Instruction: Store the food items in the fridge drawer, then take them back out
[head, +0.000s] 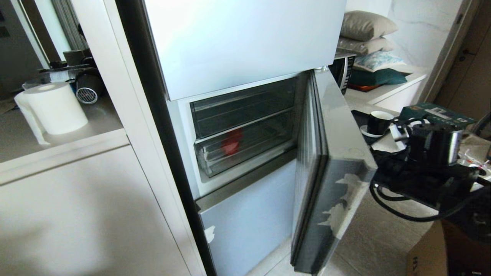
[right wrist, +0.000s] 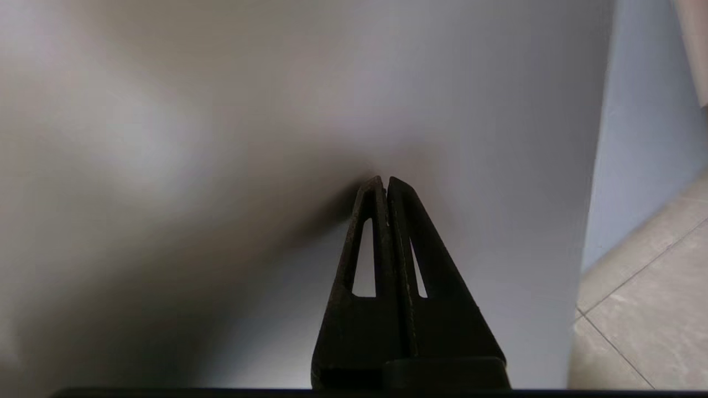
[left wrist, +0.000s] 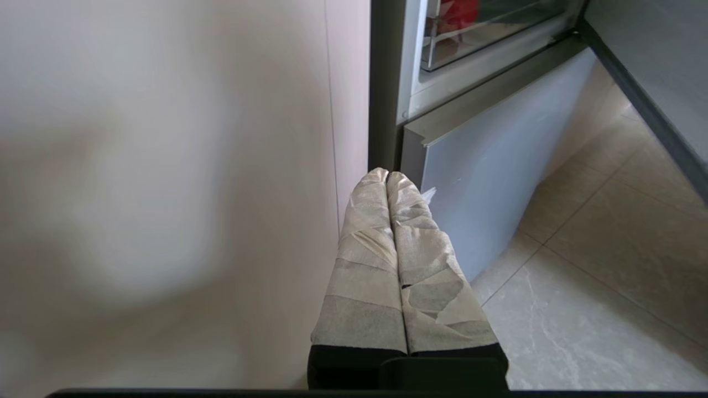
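Observation:
The fridge's middle door [head: 337,161] stands open, showing two clear drawers that are both pushed in. In the lower one, the fridge drawer [head: 249,151], a red shape [head: 232,142] that I take for the food item shows blurred through the front; the same red shape [left wrist: 459,11] appears in the left wrist view. My right arm [head: 433,153] reaches in from the right, on the door's outer side. The right gripper [right wrist: 383,179] is shut and empty, tips at the door's pale outer face [right wrist: 276,110]. The left gripper [left wrist: 387,174], with taped fingers, is shut and empty, low by the fridge's bottom front [left wrist: 487,166].
A white cabinet [head: 76,214] with a paper roll [head: 53,109] stands left of the fridge. To the right are a counter with a black cup [head: 379,122], a green box [head: 433,113] and a microwave [head: 343,71]. A cardboard box [head: 429,253] sits on the tiled floor [left wrist: 608,265].

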Robot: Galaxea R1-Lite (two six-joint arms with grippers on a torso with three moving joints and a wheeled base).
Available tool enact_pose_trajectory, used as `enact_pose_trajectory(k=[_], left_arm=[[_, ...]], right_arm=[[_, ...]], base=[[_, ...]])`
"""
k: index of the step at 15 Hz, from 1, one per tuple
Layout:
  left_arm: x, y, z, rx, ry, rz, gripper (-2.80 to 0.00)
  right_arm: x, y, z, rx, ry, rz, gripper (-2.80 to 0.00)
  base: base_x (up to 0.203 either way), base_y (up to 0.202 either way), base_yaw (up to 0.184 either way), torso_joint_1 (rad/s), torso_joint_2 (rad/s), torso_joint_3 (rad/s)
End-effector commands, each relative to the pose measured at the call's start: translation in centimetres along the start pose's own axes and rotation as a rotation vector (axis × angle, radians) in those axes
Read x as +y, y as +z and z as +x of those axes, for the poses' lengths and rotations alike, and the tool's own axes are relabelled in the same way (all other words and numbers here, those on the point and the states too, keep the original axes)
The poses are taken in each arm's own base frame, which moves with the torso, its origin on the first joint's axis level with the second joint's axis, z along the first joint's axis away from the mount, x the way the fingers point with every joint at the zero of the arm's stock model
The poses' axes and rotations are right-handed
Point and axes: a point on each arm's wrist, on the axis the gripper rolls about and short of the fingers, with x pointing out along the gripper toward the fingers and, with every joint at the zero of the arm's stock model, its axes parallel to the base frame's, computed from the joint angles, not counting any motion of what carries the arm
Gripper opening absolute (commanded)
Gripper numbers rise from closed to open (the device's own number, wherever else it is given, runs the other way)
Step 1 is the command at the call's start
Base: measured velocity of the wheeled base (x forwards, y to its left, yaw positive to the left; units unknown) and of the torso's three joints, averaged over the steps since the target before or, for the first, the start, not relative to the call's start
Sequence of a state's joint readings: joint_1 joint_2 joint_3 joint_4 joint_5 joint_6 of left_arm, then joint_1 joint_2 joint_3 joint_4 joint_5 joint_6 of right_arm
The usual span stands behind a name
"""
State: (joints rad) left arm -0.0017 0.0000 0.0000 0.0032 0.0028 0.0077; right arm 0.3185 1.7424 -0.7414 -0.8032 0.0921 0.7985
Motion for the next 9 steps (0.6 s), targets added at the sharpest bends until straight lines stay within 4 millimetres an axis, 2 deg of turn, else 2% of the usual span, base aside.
enact_pose_trajectory(k=[1,4,7,8,9], left_arm=[[0.0,0.0,0.0,0.001,0.001,0.0,-2.8],[0.0,0.0,0.0,0.001,0.001,0.0,-2.8],[0.0,0.0,0.0,0.001,0.0,0.0,-2.8],[0.0,0.0,0.0,0.001,0.002,0.0,-2.8],[0.0,0.0,0.0,0.001,0.0,0.0,-2.8]], right_arm=[[1.8,-3.5,4.0,0.08,0.033,-0.017,-2.8],[3.9,-6.1,8.1,0.082,0.065,-0.038,-2.8],[6.5,-6.8,12.6,0.007,0.132,-0.042,-2.8],[6.7,-7.2,13.7,-0.013,0.131,-0.043,-2.8],[6.7,-7.3,14.1,-0.021,0.128,-0.043,-2.8]], base=[[0.0,0.0,0.0,0.0,0.0,0.0],[0.0,0.0,0.0,0.0,0.0,0.0],[0.0,0.0,0.0,0.0,0.0,0.0],[0.0,0.0,0.0,0.0,0.0,0.0],[0.0,0.0,0.0,0.0,0.0,0.0]])
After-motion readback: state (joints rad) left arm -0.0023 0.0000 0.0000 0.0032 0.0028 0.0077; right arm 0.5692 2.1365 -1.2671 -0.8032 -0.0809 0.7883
